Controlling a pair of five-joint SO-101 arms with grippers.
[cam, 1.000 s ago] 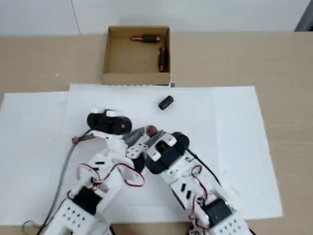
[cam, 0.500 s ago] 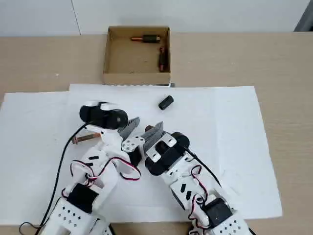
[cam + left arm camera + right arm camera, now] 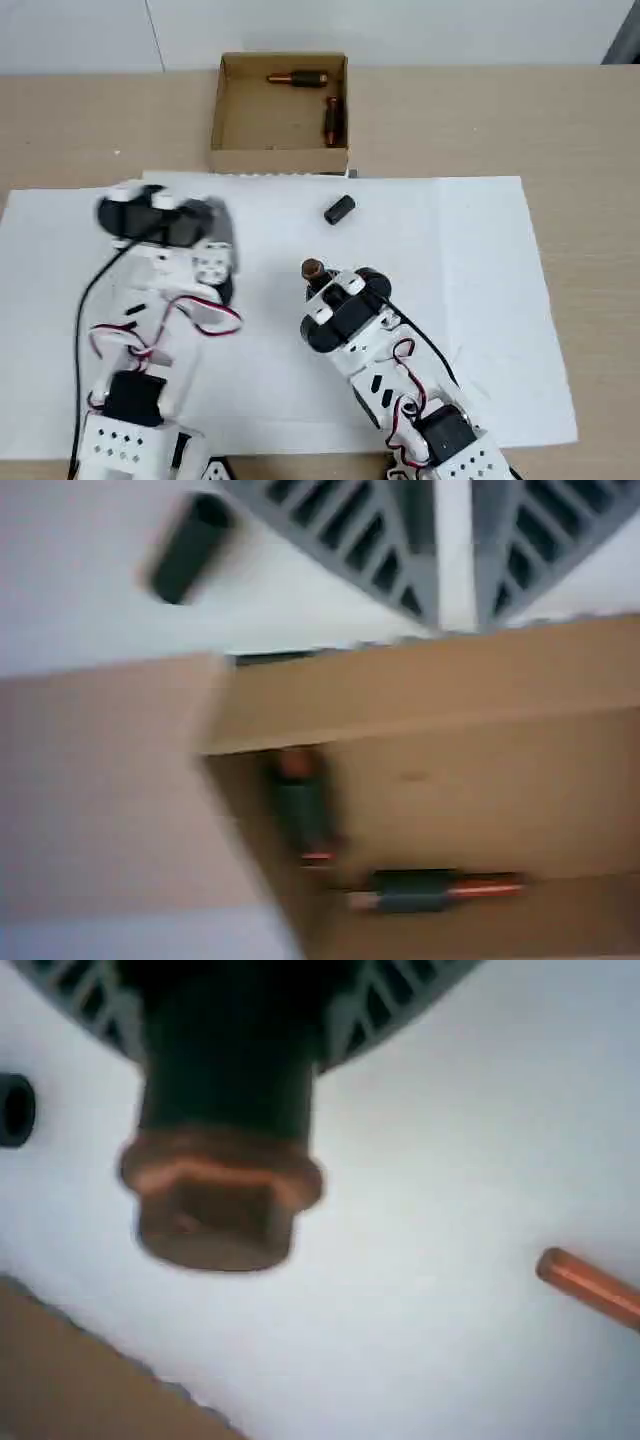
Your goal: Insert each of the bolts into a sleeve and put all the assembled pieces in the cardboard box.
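Right gripper (image 3: 316, 278) was pinching an assembled piece (image 3: 215, 1150), the black sleeve between its jaws and the copper bolt head sticking out. It hung over the white paper (image 3: 480, 300) near the middle of the table, well short of the cardboard box (image 3: 215, 110) at the far side. Left gripper (image 3: 455, 550), off to the left, was barely parted and empty. The piece looked due for the box. It would pay to clamp the sleeve firmly so the bolt could not slide out, pass clear of the loose sleeve (image 3: 340, 210) lying between, lift over the near wall, and let go low over the bare left floor, away from the two finished pieces (image 3: 297, 78) inside. A spare bolt (image 3: 590, 1285) lay on the paper. No writing was legible anywhere.
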